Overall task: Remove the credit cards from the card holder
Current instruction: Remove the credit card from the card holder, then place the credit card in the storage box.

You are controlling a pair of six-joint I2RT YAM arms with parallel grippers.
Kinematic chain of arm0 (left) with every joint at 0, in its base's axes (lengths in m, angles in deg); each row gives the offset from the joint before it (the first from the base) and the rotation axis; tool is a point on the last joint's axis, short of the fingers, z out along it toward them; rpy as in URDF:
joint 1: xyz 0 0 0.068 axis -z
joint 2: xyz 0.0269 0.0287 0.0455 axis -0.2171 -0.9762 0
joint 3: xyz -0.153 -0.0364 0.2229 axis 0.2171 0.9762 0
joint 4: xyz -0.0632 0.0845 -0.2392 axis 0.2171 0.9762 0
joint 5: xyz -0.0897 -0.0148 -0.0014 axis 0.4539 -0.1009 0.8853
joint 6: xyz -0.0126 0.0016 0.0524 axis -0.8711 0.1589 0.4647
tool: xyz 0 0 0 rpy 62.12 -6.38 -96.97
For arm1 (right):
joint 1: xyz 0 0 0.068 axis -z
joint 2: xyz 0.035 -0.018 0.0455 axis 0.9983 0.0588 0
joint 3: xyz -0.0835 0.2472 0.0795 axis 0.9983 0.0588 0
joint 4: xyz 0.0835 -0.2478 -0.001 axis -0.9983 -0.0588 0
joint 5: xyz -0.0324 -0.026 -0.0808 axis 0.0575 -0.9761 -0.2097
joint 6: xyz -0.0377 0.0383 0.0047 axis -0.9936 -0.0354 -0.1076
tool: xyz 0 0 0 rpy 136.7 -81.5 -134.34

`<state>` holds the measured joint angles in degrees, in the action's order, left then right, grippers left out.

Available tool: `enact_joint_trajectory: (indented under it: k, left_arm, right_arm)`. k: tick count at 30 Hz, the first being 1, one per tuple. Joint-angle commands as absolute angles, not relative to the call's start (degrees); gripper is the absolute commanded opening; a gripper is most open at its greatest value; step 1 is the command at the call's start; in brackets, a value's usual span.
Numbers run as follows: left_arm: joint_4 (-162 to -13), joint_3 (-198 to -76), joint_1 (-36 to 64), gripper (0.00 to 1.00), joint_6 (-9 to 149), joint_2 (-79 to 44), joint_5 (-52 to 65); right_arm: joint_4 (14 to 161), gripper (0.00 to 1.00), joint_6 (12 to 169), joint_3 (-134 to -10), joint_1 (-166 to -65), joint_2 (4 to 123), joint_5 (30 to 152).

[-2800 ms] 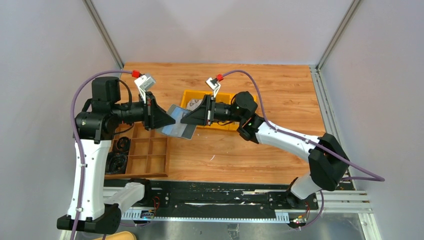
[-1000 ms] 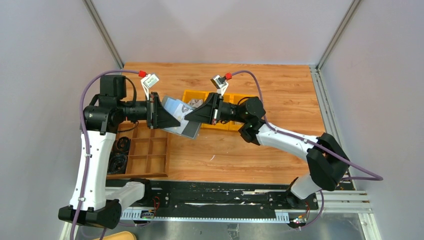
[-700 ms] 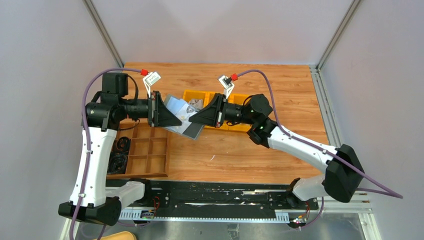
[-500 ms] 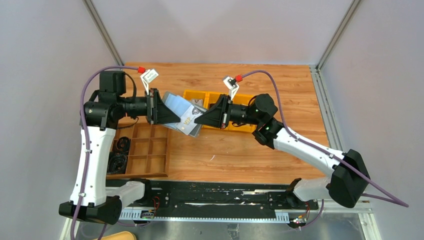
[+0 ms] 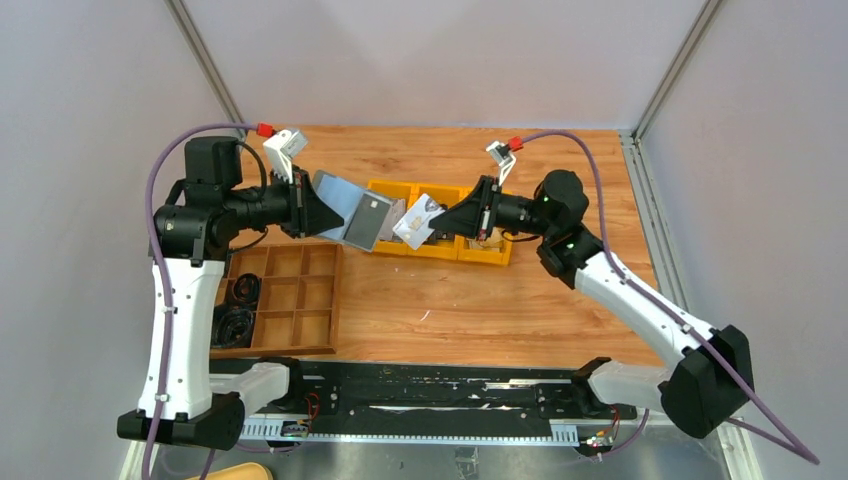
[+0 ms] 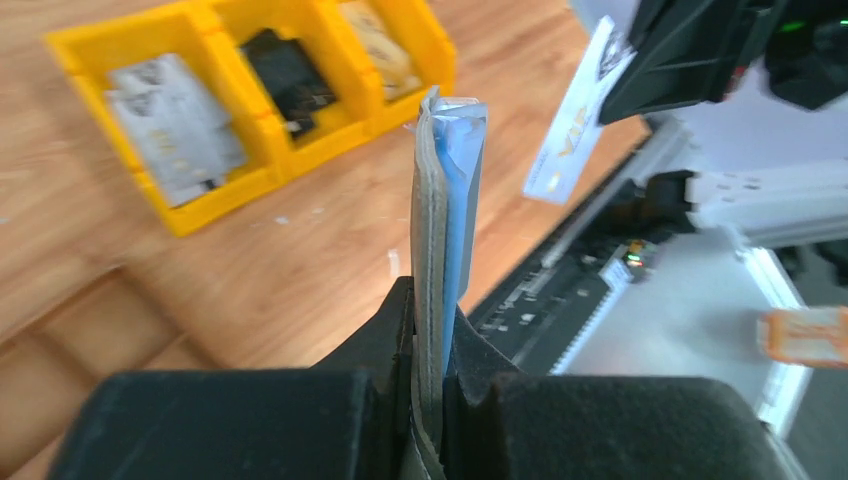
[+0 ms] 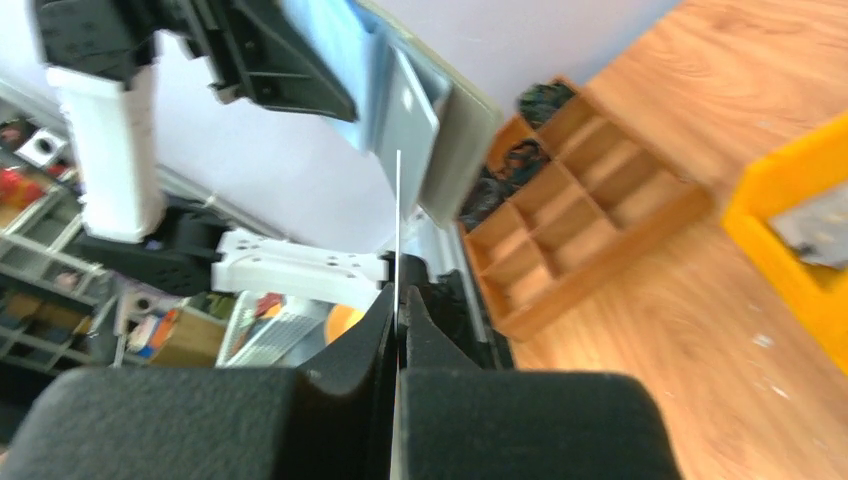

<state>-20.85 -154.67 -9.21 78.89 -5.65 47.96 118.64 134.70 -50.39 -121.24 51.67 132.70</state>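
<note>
The grey-blue card holder (image 5: 352, 212) hangs in the air above the table's middle left, clamped at its left edge by my left gripper (image 5: 320, 205). In the left wrist view the holder (image 6: 447, 190) stands edge-on between the shut jaws of that gripper (image 6: 432, 330). My right gripper (image 5: 442, 222) is shut on one light credit card (image 5: 417, 223), which is free of the holder and a short way to its right. In the right wrist view the card (image 7: 398, 200) shows as a thin white edge between the jaws of the right gripper (image 7: 398, 290), with the holder (image 7: 425, 150) beyond it.
A row of yellow bins (image 5: 496, 258) lies under the right gripper; one bin holds a light grey card (image 6: 175, 125), another a black item (image 6: 290, 85). A brown wooden compartment tray (image 5: 290, 300) sits at the left, with dark coils in its left cells.
The right gripper drew the card out of the holder and moved right with it. The left gripper tilted the holder up and shifted slightly away from the near edge.
</note>
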Motion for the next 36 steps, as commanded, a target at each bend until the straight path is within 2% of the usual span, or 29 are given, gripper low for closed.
enact_joint_trajectory:
  k: [1,4,9,19,32,36]
  left_arm:
    - [-21.61,-156.1,-9.64,0.0,84.66,-4.61,33.93]
    - [-21.64,-154.51,-9.64,0.03,85.53,-3.85,34.14]
    - [-21.64,-153.35,-9.64,0.06,85.45,-2.65,37.13]
    - [-21.63,-151.51,-9.64,0.03,85.95,-0.87,47.81]
    - [-21.62,-152.17,-9.64,0.03,84.94,0.07,49.73]
    - [-21.61,-152.3,-9.64,0.02,84.88,0.6,49.25]
  right_arm:
    - [99.95,0.0,123.18,-53.73,-116.61,52.24,133.68]
    - [89.8,0.0,115.2,-59.13,-115.9,58.3,130.68]
    - [84.77,0.0,109.13,-67.66,-116.14,70.94,125.89]
    - [72.7,0.0,101.46,-95.37,-119.52,98.95,120.05]
    - [69.14,0.02,100.86,-111.09,-121.47,113.68,118.64]
    - [68.49,0.09,100.81,-112.31,-121.85,115.37,118.41]
